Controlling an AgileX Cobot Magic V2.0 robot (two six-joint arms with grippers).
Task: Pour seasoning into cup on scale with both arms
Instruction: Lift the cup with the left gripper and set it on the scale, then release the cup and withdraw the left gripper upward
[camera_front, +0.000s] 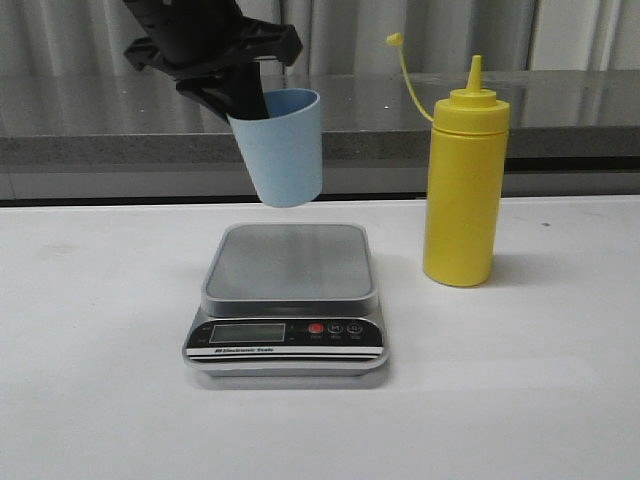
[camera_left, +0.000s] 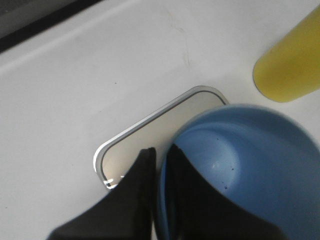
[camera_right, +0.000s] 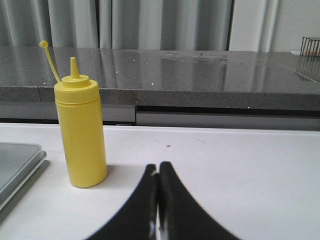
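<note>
1. The left gripper (camera_front: 240, 95) pinched the cup (camera_front: 283, 147) by its rim, tilted, in the air above the scale (camera_front: 288, 300).
2. Best: level it, lower to mid-platform.
3. The right gripper (camera_right: 158, 200) sat pressed together, empty; the bottle (camera_front: 465, 180) stood beside the scale.

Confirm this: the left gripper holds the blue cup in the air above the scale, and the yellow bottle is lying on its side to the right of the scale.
One thing is wrong: the yellow bottle stands upright on the table, cap off on its tether, as the front view shows. The rest holds: the left gripper holds the blue cup in the air above the scale, with the bottle to the scale's right.
</note>
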